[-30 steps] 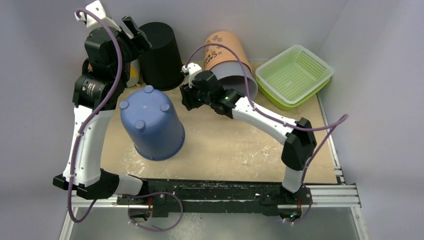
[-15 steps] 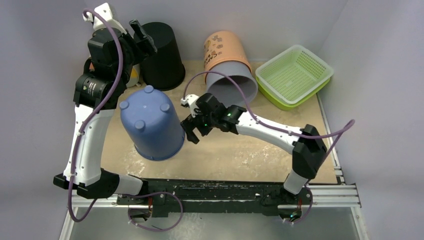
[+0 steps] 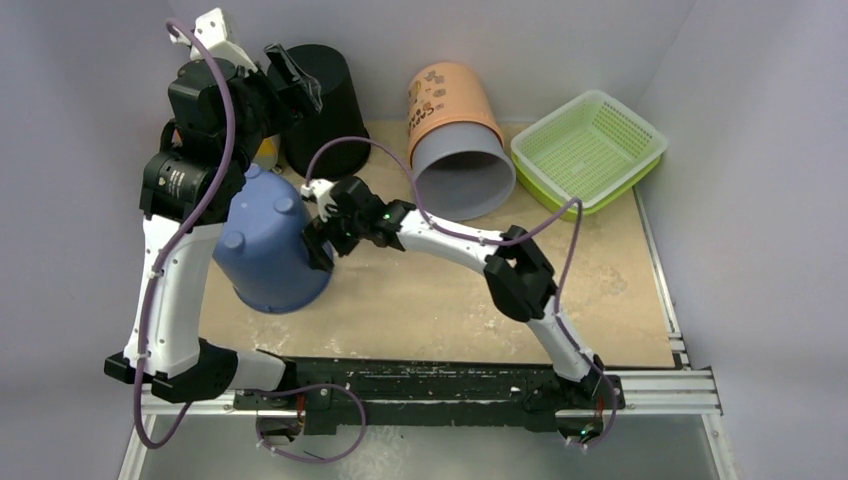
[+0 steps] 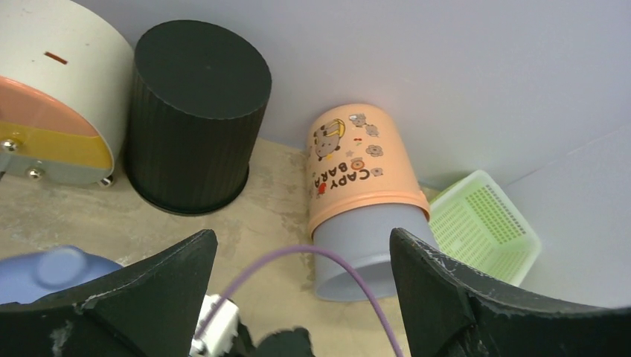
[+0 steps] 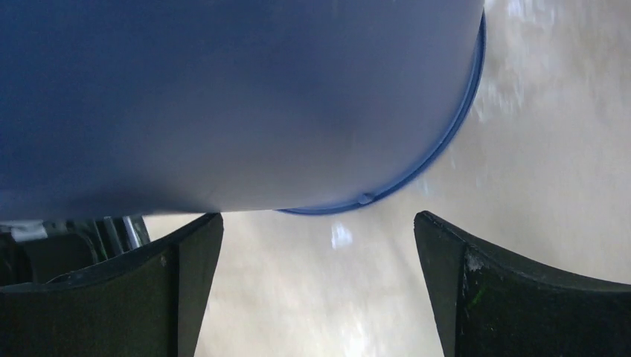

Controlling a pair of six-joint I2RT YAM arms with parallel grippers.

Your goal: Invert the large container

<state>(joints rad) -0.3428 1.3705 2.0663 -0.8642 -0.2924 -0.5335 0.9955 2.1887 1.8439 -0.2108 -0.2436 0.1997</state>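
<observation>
The large blue plastic container (image 3: 262, 255) stands in the left centre of the top view. Its footed base faces up and its mouth faces the tan bench (image 3: 450, 300), close to the bench's left edge and against the left arm. Whether its rim lies flat cannot be told.

The right claw (image 3: 318, 240) is spread wide and holds nothing. Its fingers sit just beside the container's right wall, which fills the upper part of the right wrist view. The left claw (image 3: 290, 75) is also wide and empty, raised at the upper left over the black ribbed bin (image 3: 325, 115).

Open bench runs from the lower centre to the lower right. Along the back, an orange and grey bin (image 3: 455, 130) lies on its side with its mouth towards the arms. A green mesh basket (image 3: 590, 150) fills the upper right corner.

The bench surface is scuffed with white dust. Plain grey walls (image 3: 760, 150) close in on the left, back and right.
</observation>
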